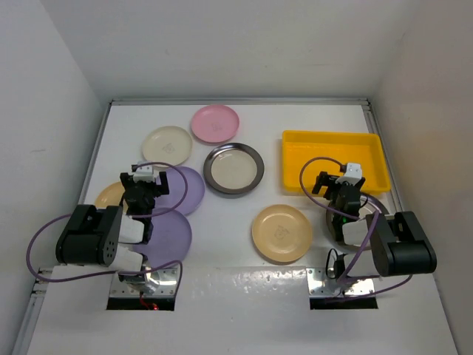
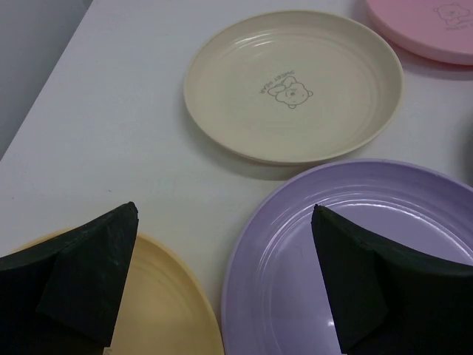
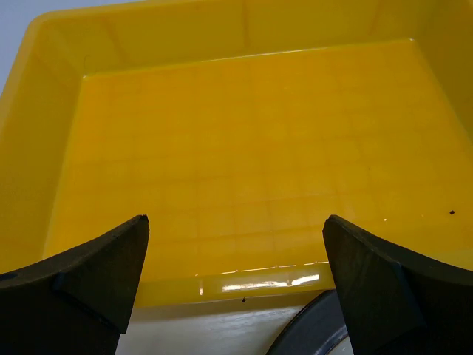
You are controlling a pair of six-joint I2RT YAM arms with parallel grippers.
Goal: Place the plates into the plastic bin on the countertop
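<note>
Cream plate with bear print beside tiny illegible lettering

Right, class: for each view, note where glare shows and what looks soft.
Top external: patchy white glare on the countertop between the arm bases. Left wrist: the cream plate is sharp, bear print legible; the left gripper is dark and soft-edged. Right wrist: a bright streak on the near wall of the yellow plastic bin; the right gripper shows no detail.
</note>
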